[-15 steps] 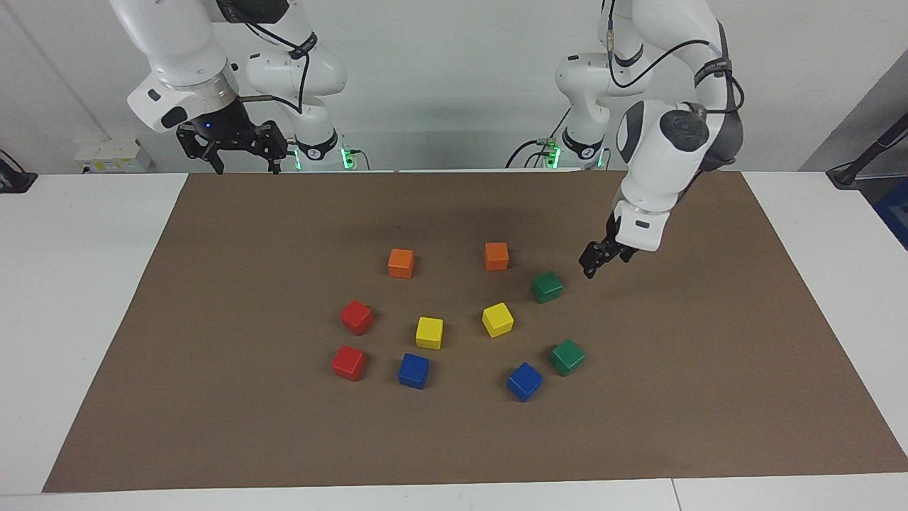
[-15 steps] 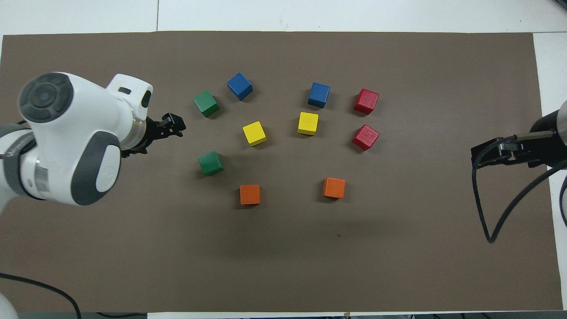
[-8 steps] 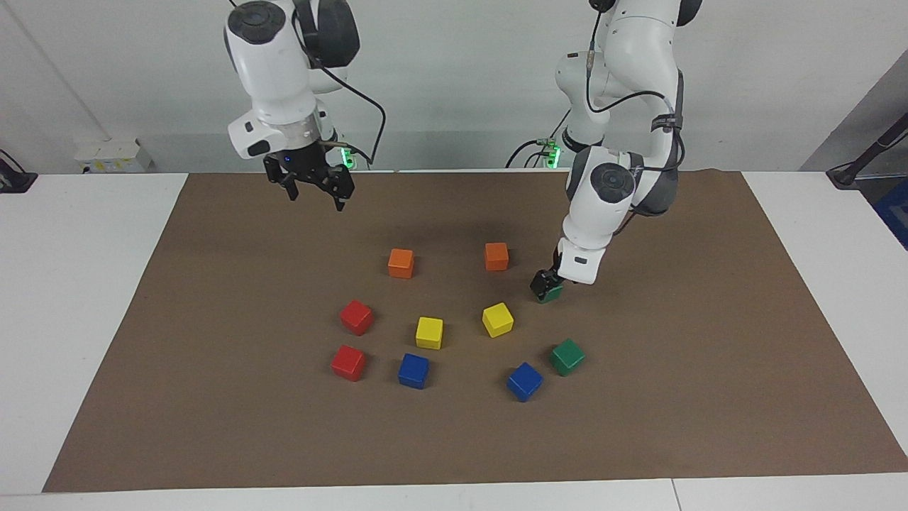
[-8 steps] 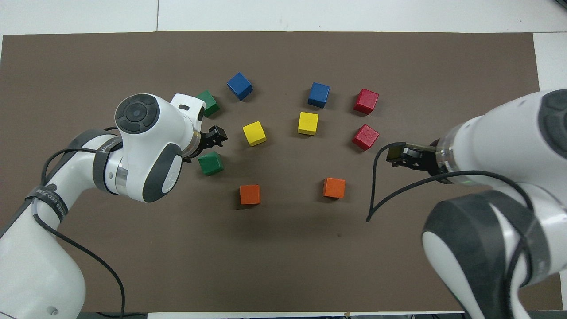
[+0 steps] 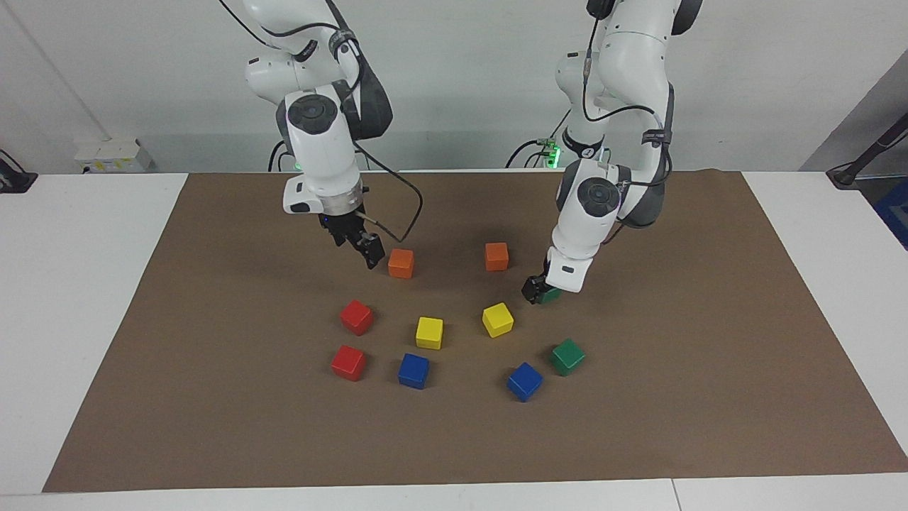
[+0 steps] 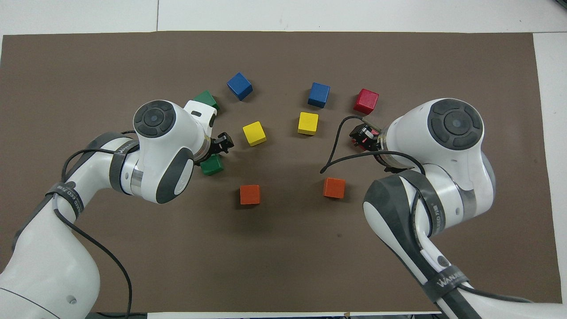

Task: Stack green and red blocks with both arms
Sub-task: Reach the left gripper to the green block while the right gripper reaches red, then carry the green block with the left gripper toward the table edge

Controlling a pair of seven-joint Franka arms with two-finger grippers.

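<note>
Green comes first for my left gripper (image 5: 537, 292): it is down at the nearer green block (image 5: 550, 294), which sits on the mat (image 5: 213, 397) beside the orange cube (image 5: 496, 256) toward my left arm's end, slightly farther from me. The tips hide most of that block, so I cannot tell whether they have clenched on it or only straddle it.

Its partner, the other green block (image 5: 567, 356), lies farther from me than the first one, just beside a blue cube (image 5: 525, 381). That is the direction the coming carry turns on, in my judgement: straight outward from the first green block, with nothing between the two.

My right gripper (image 5: 366, 250) hangs in the air beside the second orange cube (image 5: 401, 262), over the nearer red block (image 5: 357, 316). That block lies below the gripper, with the second red block (image 5: 348, 363) farther out again. The right tips are spread. Each arm is nearer its own colour pair, so no crossing should be needed.
</note>
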